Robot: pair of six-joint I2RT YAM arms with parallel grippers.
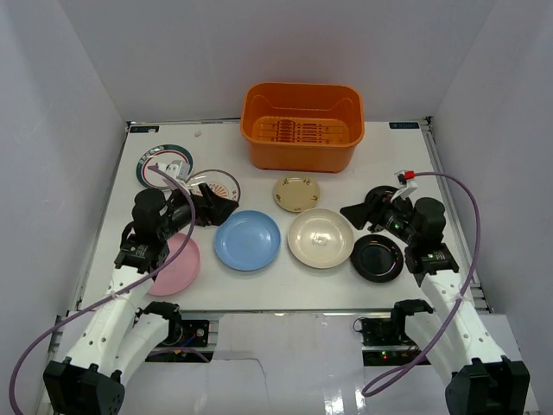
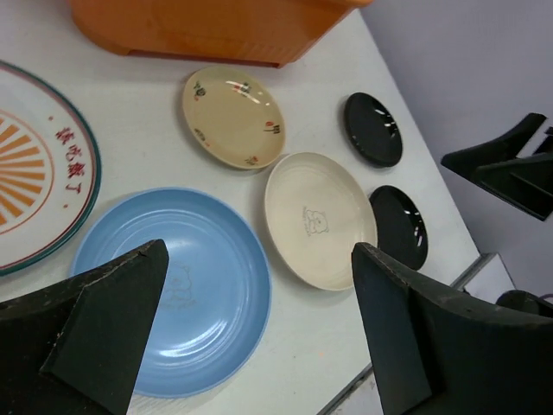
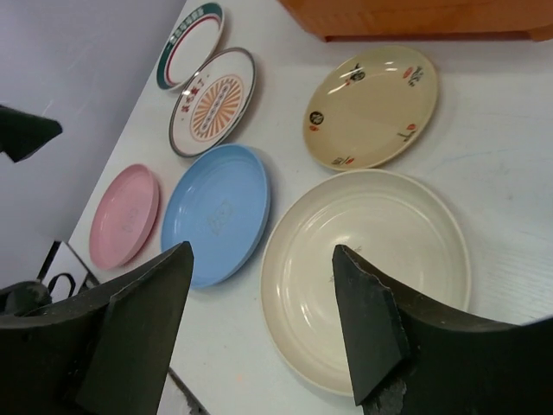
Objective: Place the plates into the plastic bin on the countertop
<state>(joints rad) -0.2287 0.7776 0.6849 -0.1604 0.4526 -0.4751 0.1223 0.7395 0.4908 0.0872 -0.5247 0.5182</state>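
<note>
Light blue plate (image 2: 173, 290) is framed by the wide-spread, empty left hand (image 2: 259, 251); cream plate (image 3: 367, 277) by the less widely opened right hand (image 3: 263, 251).

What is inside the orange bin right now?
Inside the orange bin only its bare slotted bottom shows, no plate. The near wall covers the front strip of the floor, so that part cannot be checked.

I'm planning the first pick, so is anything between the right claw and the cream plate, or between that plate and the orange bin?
Nothing visible lies between the right claw and the cream plate. The small tan plate lies flat between the cream plate and the orange bin; lifting over it should probably clear it.
</note>
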